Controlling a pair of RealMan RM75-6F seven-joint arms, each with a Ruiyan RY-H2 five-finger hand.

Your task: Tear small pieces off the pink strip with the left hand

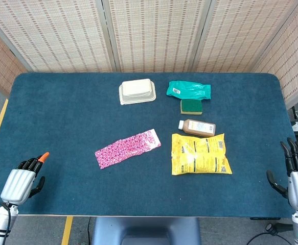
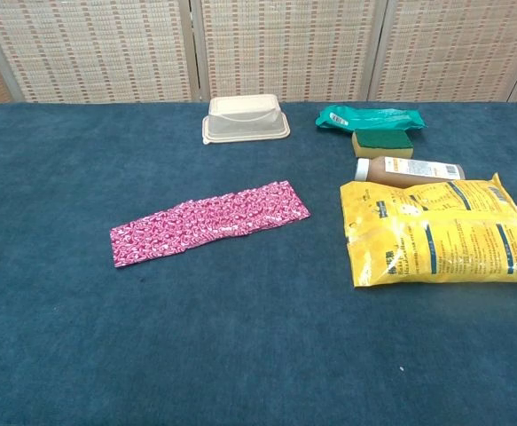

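The pink patterned strip (image 1: 128, 148) lies flat and slanted near the middle of the blue table; the chest view shows the strip (image 2: 209, 222) whole, with nothing touching it. My left hand (image 1: 22, 179) hovers at the near left edge of the table, far left of the strip. It holds nothing, its fingers point forward and one of them has an orange tip. My right hand (image 1: 297, 176) hangs at the near right edge with its fingers spread and empty. Neither hand appears in the chest view.
A yellow snack bag (image 1: 200, 154) lies right of the strip, with a brown bottle (image 1: 196, 127) on its side behind it. Farther back are a green sponge (image 1: 190, 106), a teal packet (image 1: 189, 90) and a cream lidded box (image 1: 136, 91). Woven screens stand behind the table.
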